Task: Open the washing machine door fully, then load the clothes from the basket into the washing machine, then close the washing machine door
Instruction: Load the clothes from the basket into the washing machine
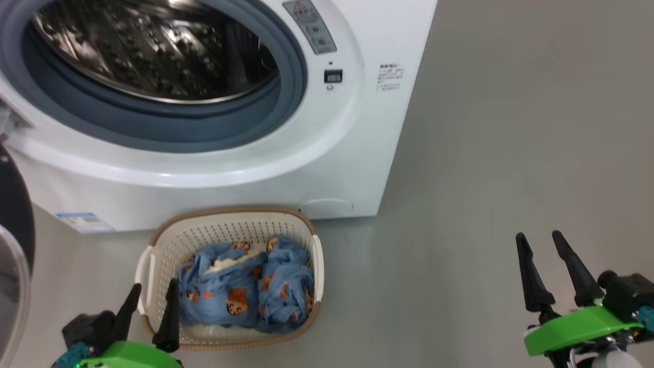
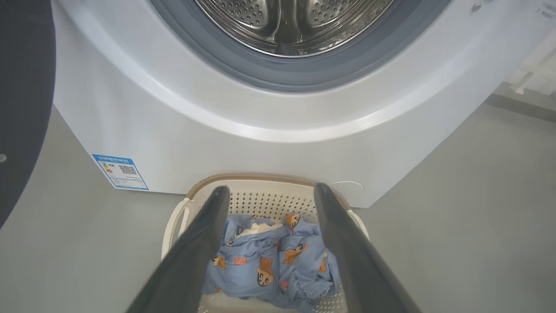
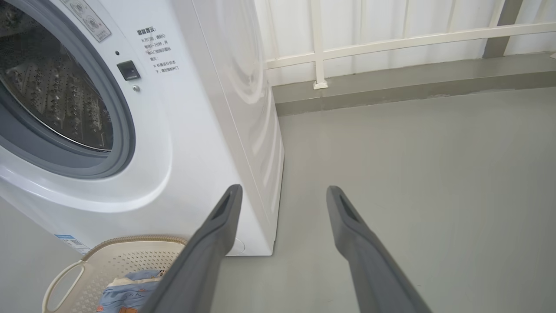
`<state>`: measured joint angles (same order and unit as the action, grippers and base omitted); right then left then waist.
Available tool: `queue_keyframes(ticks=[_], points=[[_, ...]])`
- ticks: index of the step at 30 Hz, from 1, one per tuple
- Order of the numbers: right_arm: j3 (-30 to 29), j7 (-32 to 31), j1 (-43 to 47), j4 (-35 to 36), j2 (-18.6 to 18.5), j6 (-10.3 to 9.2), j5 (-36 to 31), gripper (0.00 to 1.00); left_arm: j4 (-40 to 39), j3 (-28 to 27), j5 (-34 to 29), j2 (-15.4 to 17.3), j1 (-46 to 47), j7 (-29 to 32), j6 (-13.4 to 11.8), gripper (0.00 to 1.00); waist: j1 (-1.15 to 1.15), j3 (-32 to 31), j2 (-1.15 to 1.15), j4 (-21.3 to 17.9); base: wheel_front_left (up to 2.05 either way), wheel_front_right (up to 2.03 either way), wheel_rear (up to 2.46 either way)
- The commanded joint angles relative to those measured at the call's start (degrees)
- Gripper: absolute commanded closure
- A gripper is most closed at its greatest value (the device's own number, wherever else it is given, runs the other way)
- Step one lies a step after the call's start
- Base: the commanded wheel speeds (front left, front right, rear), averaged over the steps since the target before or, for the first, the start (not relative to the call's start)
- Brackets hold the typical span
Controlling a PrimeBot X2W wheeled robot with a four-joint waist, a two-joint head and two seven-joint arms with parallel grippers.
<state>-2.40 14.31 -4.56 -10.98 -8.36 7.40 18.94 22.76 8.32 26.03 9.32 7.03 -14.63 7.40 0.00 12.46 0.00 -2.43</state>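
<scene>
1. On the floor (image 1: 511, 128) against the washing machine (image 1: 327, 153), the basket (image 1: 230, 217) holds the clothes (image 1: 240, 291).
2. My left gripper (image 1: 155, 283) hovers by the basket, my right gripper (image 1: 538, 235) over the floor; the 2 gape wide, empty.

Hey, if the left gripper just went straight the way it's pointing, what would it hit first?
Likely the washer, on its white front, after passing over the clothes in the basket. Depth is unclear; it might clip the basket's far rim instead.

The washing machine (image 1: 357, 153) fills the frame's upper left. Below it, lower centre, sits the basket (image 1: 230, 210), the clothes (image 1: 240, 291) inside; the door (image 1: 15, 214) stands at the left edge.
</scene>
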Motion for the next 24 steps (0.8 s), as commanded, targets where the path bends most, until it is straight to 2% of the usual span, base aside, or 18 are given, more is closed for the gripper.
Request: queue_keyframes(ticks=[1, 15, 24], points=[[1.68, 0.69, -2.06, 1.76, 0.07, 0.09, -0.67, 0.0, 0.96, -1.03, 0.54, 1.97, 3.09, -0.37, 0.09, 0.0, 0.0, 3.21, 0.0, -0.43, 0.0, 0.0, 0.0], [2.85, 0.69, -8.7, 3.94, 2.18, 0.09, -2.18, 0.0, 15.0, 6.46, 5.18, 5.3, 15.46, -0.37, 0.09, 0.0, 0.0, 15.09, 0.0, -2.43, 0.0, 0.0, 0.0], [3.8, 0.69, -12.59, 5.33, 3.78, 0.09, -3.03, 0.0, 25.48, 14.18, 10.67, 7.78, 25.7, -0.37, 0.09, 0.0, 0.0, 23.32, 0.0, -4.04, 0.0, 0.0, 0.0]])
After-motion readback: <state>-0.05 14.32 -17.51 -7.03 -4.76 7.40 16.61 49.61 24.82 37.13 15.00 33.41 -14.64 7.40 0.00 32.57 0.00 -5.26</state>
